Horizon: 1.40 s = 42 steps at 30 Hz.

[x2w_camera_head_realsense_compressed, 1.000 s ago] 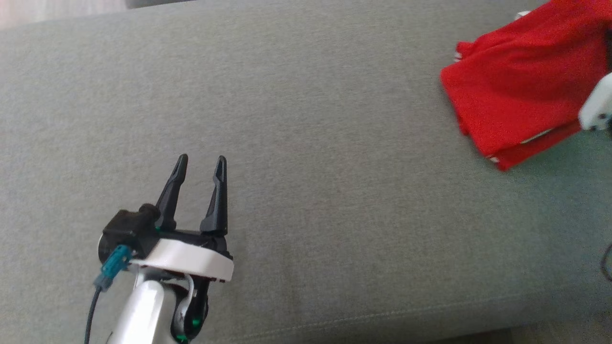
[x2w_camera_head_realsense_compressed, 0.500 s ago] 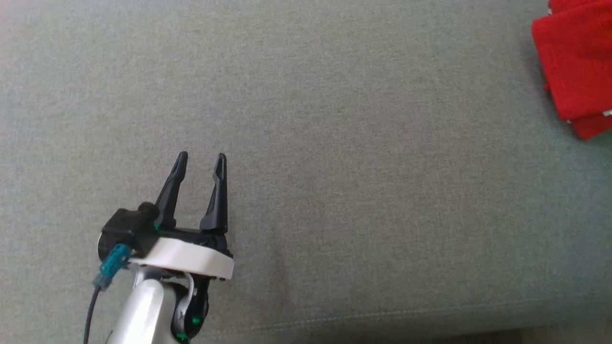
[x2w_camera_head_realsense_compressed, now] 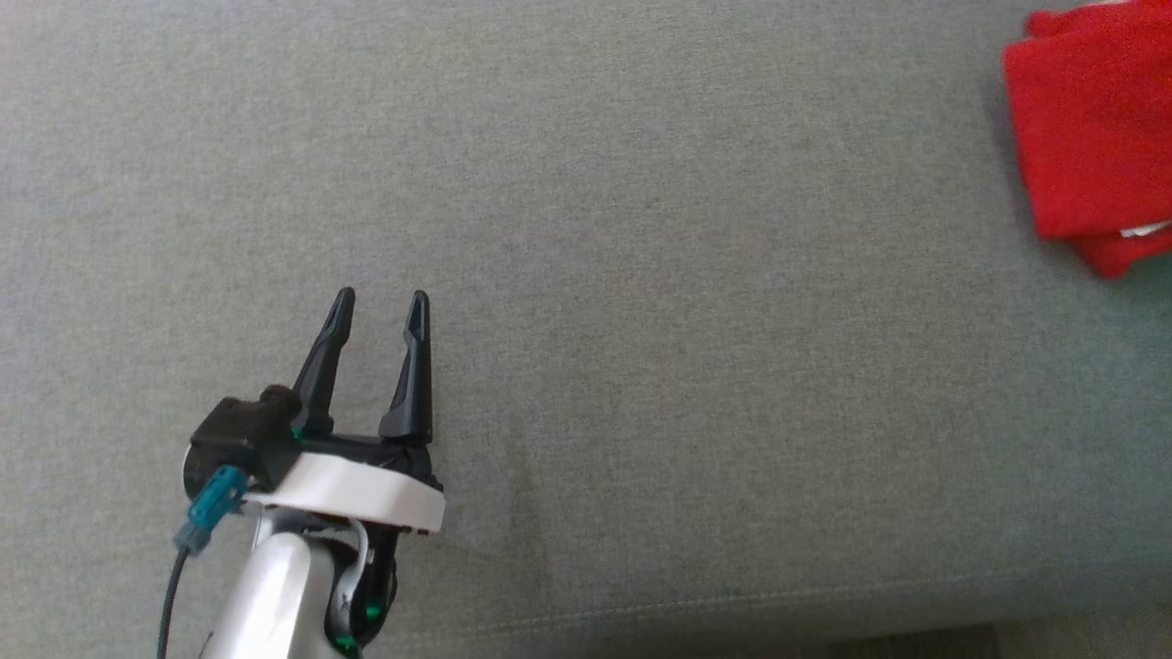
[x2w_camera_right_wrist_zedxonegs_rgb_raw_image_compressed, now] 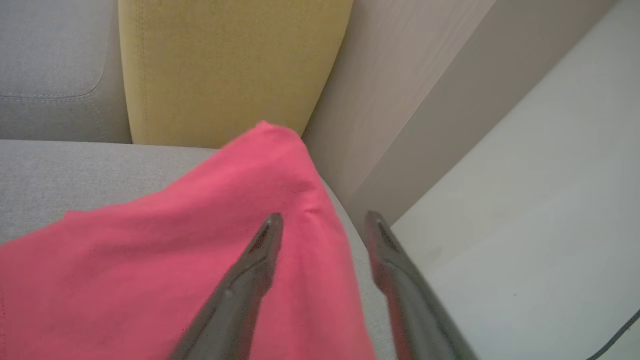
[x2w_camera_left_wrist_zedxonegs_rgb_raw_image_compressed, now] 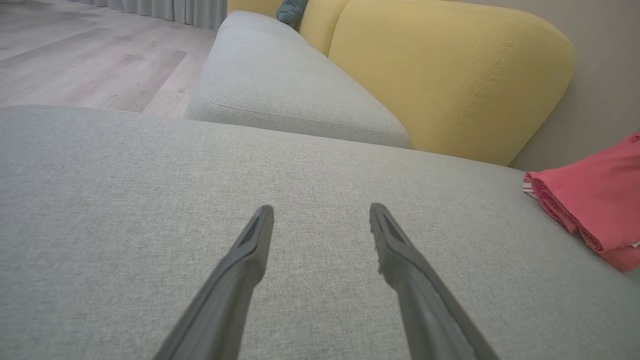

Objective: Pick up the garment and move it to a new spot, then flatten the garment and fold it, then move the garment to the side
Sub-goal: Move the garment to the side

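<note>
Two long dark fingers of the left gripper (x2w_camera_head_realsense_compressed: 379,304) stand spread apart over the grey seat cushion (x2w_camera_head_realsense_compressed: 641,320), with nothing between them. In the left wrist view this gripper (x2w_camera_left_wrist_zedxonegs_rgb_raw_image_compressed: 321,210) points along the bare cushion toward a yellow back cushion (x2w_camera_left_wrist_zedxonegs_rgb_raw_image_compressed: 450,75).

The red garment (x2w_camera_head_realsense_compressed: 1090,137) lies folded at the far right end of the seat, well apart from the left gripper and further up the head view than it. From the left wrist it shows at the right edge (x2w_camera_left_wrist_zedxonegs_rgb_raw_image_compressed: 595,200), with its rounded folds stacked on each other and a thin white trim at the end.

The right gripper (x2w_camera_right_wrist_zedxonegs_rgb_raw_image_compressed: 324,217) is just above the garment (x2w_camera_right_wrist_zedxonegs_rgb_raw_image_compressed: 150,265). Its fingers are also spread. The left finger is seen over the red cloth, and the right finger is past the cloth's edge, over the narrow strip of grey cushion and a pale surface (x2w_camera_right_wrist_zedxonegs_rgb_raw_image_compressed: 525,200) beyond it. No cloth is pinched between them. One corner of the garment rises against the yellow back cushion, next to a beige wall panel (x2w_camera_right_wrist_zedxonegs_rgb_raw_image_compressed: 400,100).

Compared with one second ago, less of the garment is inside the head view; before, it reached further toward the middle and a white part of the right arm lay at its right side. However, the whole picture has shifted, so the camera has moved. Compared with half a second ago, the garment sits at nearly the same place. The left gripper keeps the same pose and the same spread in all three pictures.
</note>
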Motion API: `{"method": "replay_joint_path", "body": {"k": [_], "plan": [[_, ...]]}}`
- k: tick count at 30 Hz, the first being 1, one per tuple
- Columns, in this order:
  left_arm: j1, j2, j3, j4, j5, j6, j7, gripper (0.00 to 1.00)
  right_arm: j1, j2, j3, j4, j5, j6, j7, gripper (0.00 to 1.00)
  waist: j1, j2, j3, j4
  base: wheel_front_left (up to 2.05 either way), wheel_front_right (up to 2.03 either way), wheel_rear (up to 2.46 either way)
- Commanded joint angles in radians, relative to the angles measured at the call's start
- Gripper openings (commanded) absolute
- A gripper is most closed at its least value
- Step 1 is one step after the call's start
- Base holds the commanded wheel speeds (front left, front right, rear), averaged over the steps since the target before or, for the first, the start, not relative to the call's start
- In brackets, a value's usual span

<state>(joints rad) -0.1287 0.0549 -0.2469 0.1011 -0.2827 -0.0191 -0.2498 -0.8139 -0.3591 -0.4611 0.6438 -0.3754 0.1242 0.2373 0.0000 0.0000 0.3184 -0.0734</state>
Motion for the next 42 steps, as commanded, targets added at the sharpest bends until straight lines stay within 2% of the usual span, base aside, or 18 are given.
{"method": "replay_joint_path", "body": {"k": [1, 8, 14, 18, 24, 30, 36, 42], "plan": [[-0.032, -0.002, 0.033, -0.028, 0.009, -0.007, -0.012, 1.00, -0.026, -0.003, 0.007, -0.044, -0.017, 0.007, -0.007, 1.00, 0.0000, 0.0000, -0.001, -0.003, 0.00, 0.00, 0.00], [-0.034, -0.003, 0.036, -0.020, 0.014, -0.010, -0.012, 1.00, -0.024, 0.052, 0.004, -0.067, -0.051, 0.007, -0.020, 1.00, 0.0000, 0.0000, -0.013, -0.015, 0.00, 0.00, 0.00], [-0.031, -0.003, 0.040, -0.013, 0.014, -0.012, -0.012, 1.00, -0.011, 0.077, 0.032, -0.080, -0.022, 0.007, -0.061, 1.00, 0.0000, 0.0000, -0.038, -0.016, 0.00, 0.00, 0.00], [-0.028, -0.003, 0.049, -0.008, 0.012, -0.007, -0.012, 1.00, 0.009, 0.102, 0.087, -0.089, 0.020, 0.007, -0.113, 1.00, 0.0000, 0.0000, -0.073, -0.015, 0.00, 0.00, 0.00], [-0.018, -0.004, 0.071, 0.014, -0.007, 0.010, -0.012, 1.00, 0.082, 0.151, 0.222, -0.125, 0.135, 0.007, -0.204, 1.00, 0.0000, 0.0000, -0.144, -0.009, 0.00, 0.00, 0.00], [0.010, -0.004, 0.091, 0.033, -0.031, 0.038, -0.012, 1.00, 0.209, 0.233, 0.342, -0.206, 0.246, 0.007, -0.263, 1.00, 0.0000, 0.0000, -0.220, 0.001, 0.00, 0.00, 0.00], [0.036, -0.004, 0.092, 0.051, -0.023, 0.077, -0.012, 1.00, 0.373, 0.298, 0.398, -0.288, 0.342, 0.007, -0.317, 1.00, 0.0000, 0.0000, -0.275, 0.029, 0.00, 0.00, 0.00], [0.059, -0.005, 0.071, 0.067, -0.011, 0.095, -0.012, 1.00, 0.538, 0.308, 0.448, -0.383, 0.456, 0.007, -0.361, 1.00, 0.0000, 0.0000, -0.305, 0.056, 0.00, 0.00, 0.00]]}}
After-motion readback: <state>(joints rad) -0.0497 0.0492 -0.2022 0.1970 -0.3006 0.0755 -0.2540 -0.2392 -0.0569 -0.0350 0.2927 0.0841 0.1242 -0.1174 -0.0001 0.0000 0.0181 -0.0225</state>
